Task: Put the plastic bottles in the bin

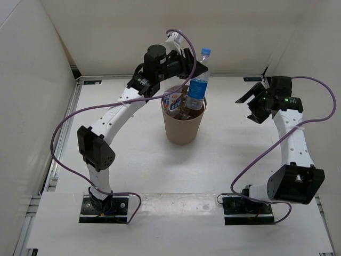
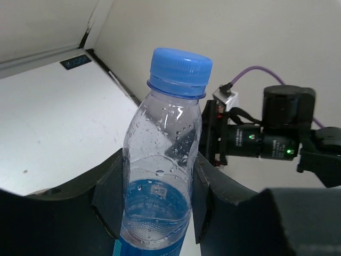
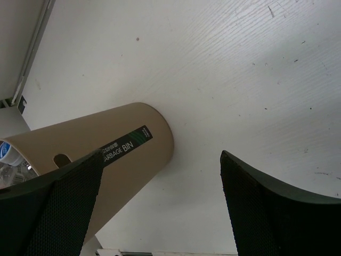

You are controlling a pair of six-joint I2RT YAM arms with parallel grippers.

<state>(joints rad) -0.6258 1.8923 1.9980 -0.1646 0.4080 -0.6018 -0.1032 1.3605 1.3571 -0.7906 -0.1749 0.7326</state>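
Blue-labelled bottle (image 2: 160, 170) base cut off; other bottles (image 1: 175, 100) mostly hidden inside bin (image 1: 184, 130).

Robot lab test cell; plain white walls (image 1: 160, 32) box in white table (image 1: 133, 160); two cabled arms (image 1: 114, 120) bolted at edge.

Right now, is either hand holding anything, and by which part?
The left hand grips the clear blue-capped, blue-labelled plastic bottle around its bare upper body, below the neck. The right hand is open and empty.
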